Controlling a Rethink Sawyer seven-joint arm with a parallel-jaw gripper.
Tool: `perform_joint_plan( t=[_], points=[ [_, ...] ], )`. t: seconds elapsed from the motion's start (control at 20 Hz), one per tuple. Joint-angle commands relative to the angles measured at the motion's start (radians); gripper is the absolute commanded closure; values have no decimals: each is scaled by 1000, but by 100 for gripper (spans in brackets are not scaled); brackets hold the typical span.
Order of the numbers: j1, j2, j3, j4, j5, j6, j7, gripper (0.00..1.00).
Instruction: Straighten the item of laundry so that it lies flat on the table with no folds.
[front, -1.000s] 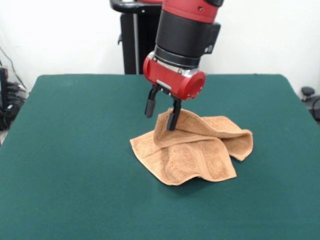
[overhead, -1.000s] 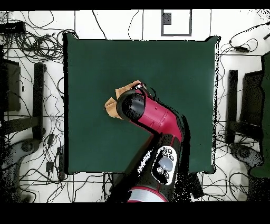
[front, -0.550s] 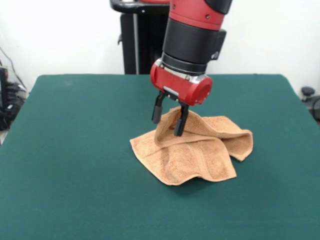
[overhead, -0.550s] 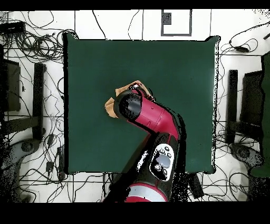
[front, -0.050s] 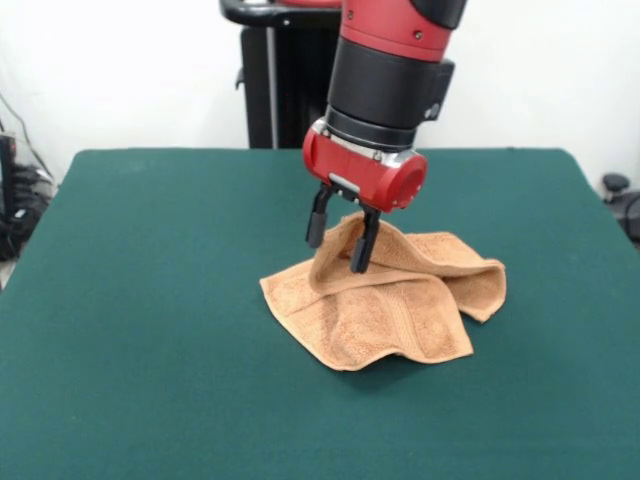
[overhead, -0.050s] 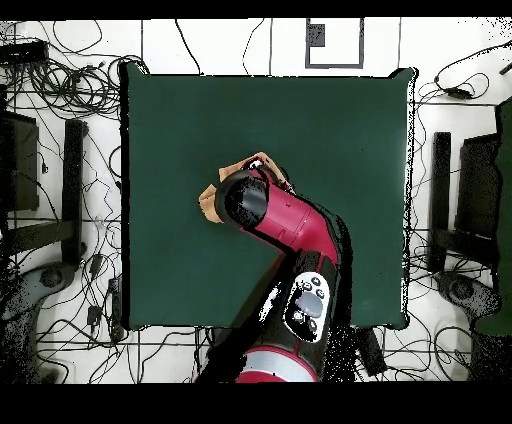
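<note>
The towel (front, -0.050s: 385, 295) sits bunched and doubled over near the middle of the worktop (front, -0.050s: 140, 300), nothing flattened yet. The gripper (front, -0.050s: 341, 243) hovers at its raised fold, jaws parted, straddling the ridge, every crease left to undo.

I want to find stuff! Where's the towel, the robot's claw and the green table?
towel (front, -0.050s: 400, 320), front view, flat front flap.
gripper (front, -0.050s: 340, 242), front view, between its two black fingertips.
table (front, -0.050s: 140, 300), front view, bare green top.
</note>
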Motion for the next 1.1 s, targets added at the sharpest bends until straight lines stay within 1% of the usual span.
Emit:
perform_joint_plan(
  t=[0.05, 0.5, 1.1],
  points=[
    [23, 55, 139, 85, -51, -7, 114, 0],
    [32, 60, 122, 81, -55, 2, 114, 0],
    [8, 49, 156, 113, -72, -36, 97, 0]
  ],
)
